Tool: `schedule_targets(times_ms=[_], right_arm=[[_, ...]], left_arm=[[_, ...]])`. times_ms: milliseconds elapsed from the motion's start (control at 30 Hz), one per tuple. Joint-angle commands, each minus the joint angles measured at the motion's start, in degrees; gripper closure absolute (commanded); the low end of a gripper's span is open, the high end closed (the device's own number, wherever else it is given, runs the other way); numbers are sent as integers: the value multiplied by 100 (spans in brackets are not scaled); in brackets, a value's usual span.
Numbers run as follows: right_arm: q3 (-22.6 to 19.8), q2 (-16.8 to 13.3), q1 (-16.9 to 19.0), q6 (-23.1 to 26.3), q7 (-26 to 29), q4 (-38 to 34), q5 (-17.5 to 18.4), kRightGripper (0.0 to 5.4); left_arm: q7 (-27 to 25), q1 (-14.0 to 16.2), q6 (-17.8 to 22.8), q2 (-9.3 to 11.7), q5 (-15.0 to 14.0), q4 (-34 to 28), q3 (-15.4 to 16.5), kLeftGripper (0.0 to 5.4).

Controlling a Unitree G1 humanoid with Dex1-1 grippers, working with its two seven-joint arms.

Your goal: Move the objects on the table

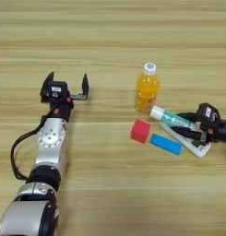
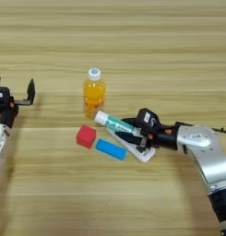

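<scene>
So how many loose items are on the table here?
5, counting the held tube: orange-drink bottle standing at the back, red cube and flat blue block in front, white-and-green tube held over the white remote control by the right claw.

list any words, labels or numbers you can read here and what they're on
None can be read.
Tube: green print on its white body, too blurred to read.
Bottle: no label visible.
Remote: nothing readable on it.
Left pincer: a small white mark on its black housing, too small to read.
Right pincer: no markings legible.
</scene>
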Motion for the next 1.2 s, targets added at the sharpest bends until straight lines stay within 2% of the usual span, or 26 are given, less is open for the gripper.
schedule_targets(times_ms=[33, 167, 900, 1200], right_arm=[[228, 284, -208, 73, -135, 81, -132, 374], [225, 541, -422, 198, -401, 249, -171, 374], [466, 998, -819, 176, -598, 685, -351, 374], [427, 1049, -931, 129, -616, 996, -386, 374]], left_arm=[[37, -79, -29, -28, 90, 13, -21, 0], [47, -65, -29, -31, 93, -6, -21, 0], [83, -58, -37, -75, 124, -30, -39, 0], [98, -40, -25, -101, 151, -76, -34, 0]])
